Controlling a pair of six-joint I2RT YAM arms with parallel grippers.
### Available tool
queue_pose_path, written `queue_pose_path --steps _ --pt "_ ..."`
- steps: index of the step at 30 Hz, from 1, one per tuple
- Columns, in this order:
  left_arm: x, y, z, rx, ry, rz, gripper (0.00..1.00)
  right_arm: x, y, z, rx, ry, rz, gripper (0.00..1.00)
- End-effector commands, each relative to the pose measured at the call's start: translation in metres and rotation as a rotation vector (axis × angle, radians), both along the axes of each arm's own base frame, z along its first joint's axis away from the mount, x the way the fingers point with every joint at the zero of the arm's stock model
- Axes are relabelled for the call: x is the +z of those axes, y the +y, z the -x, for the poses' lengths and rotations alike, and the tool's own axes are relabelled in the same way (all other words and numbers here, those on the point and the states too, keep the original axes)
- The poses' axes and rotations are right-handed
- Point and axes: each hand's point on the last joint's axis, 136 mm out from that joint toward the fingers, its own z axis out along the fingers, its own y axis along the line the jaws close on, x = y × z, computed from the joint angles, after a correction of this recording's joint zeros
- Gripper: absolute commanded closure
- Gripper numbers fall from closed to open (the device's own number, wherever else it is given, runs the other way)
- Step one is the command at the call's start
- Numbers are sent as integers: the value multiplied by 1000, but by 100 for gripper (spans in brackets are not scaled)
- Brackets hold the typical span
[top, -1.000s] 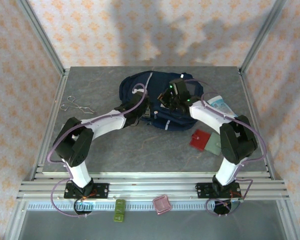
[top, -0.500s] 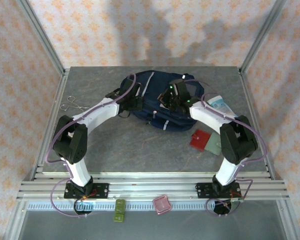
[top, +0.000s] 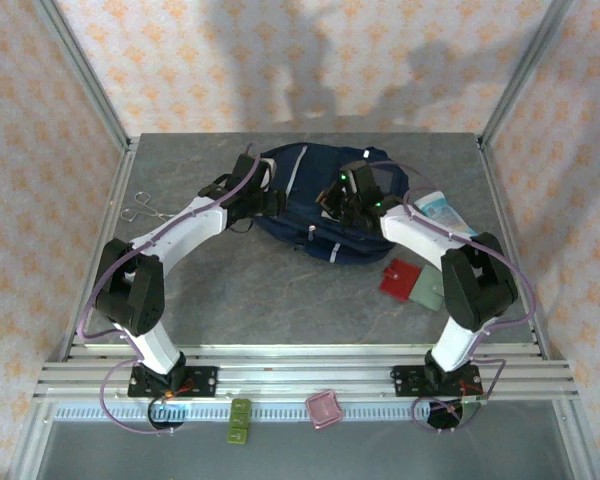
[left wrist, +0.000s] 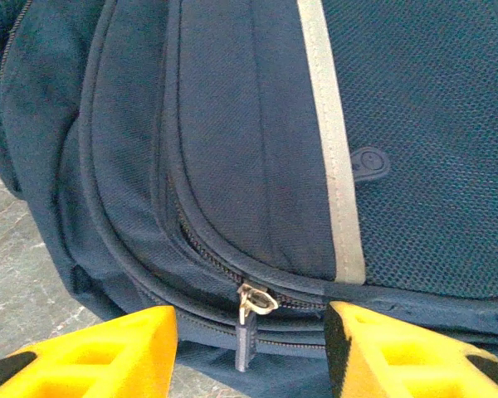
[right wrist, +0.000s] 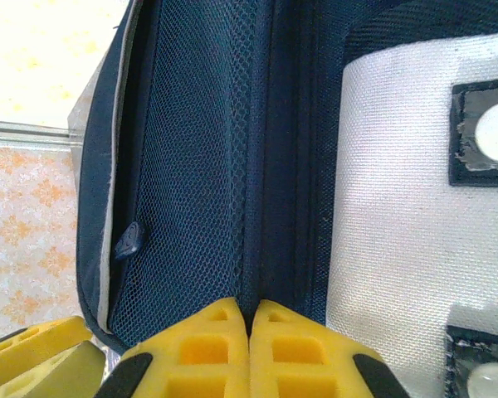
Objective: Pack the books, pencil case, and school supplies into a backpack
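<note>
Released the zipper pull (left wrist: 248, 327) from the left gripper (left wrist: 249, 358), with jaws parted; kept the right gripper (right wrist: 249, 332) shut against the backpack (top: 315, 190) at the table's (top: 230, 295) far edge. Probably school supplies (top: 399, 277) next.

White left arm (top: 185, 222) and white right arm (top: 417, 232) with bulky black joints. Black base plates (top: 160, 380). Thin purple cables (top: 103, 395) looped alongside. Small green lights (top: 377, 203). Blocky yellow fingers (left wrist: 100, 352), square recesses, black tips.
</note>
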Motion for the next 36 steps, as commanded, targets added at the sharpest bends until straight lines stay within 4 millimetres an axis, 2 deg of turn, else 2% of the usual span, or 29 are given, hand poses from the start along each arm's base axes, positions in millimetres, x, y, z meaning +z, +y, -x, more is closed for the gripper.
queue_pose_path --steps 1,9,11,17,20,23,24,25,27,29,36 --pt "6 -2 0 -25 -40 9 49 32 -2 -2 0 -88 -15 100" --pt "-17 4 1 7 -35 -22 55 34 -1 -3 1 -90 -20 100" --pt "-19 3 -1 7 -50 -16 60 34 -1 -3 2 -91 -21 100" --pt "-15 -1 -8 15 -107 9 62 32 0 -1 6 -85 -27 100" --pt "-19 -4 -13 9 -105 7 67 32 1 0 10 -85 -30 100" --pt "-27 -4 -17 9 -88 -17 78 32 1 -1 13 -86 -31 100" --pt "-29 -5 -18 5 -88 -19 91 32 1 0 15 -86 -30 100" --pt "-30 -5 -18 2 -89 -21 100 31 1 0 15 -85 -29 100" --pt "-30 -3 -17 10 -89 -28 100 28 -1 1 13 -82 -14 100" --pt "-28 3 -14 30 -99 -44 100 24 -3 1 11 -78 1 100" --pt "-28 61 -2 208 -71 -202 100 19 -18 -3 -23 -92 91 100"
